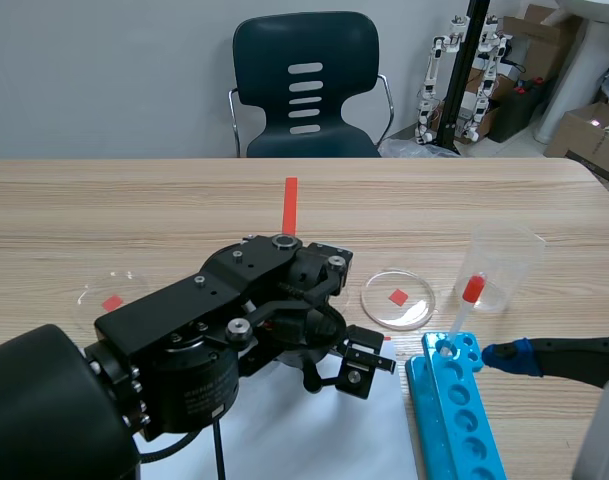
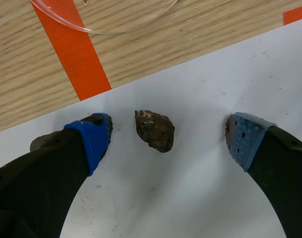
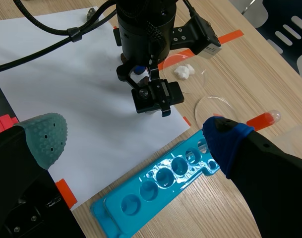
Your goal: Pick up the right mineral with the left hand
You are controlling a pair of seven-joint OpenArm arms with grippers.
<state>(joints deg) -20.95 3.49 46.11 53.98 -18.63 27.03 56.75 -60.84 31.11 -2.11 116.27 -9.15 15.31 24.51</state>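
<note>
A small dark brown mineral lies on the white paper between the fingers of my left gripper, nearer one blue pad than the other. The left gripper is open and touches nothing. In the scene view the left arm points down at the paper and hides the mineral. A small grey stone sits at the paper's far edge, partly behind a cable. My right gripper hangs open to the right of the blue rack, holding nothing.
A blue tube rack lies right of the paper with a red-capped test tube standing in it. Behind it are a clear plastic beaker and a petri dish. Another dish is at the left. A chair stands beyond the table.
</note>
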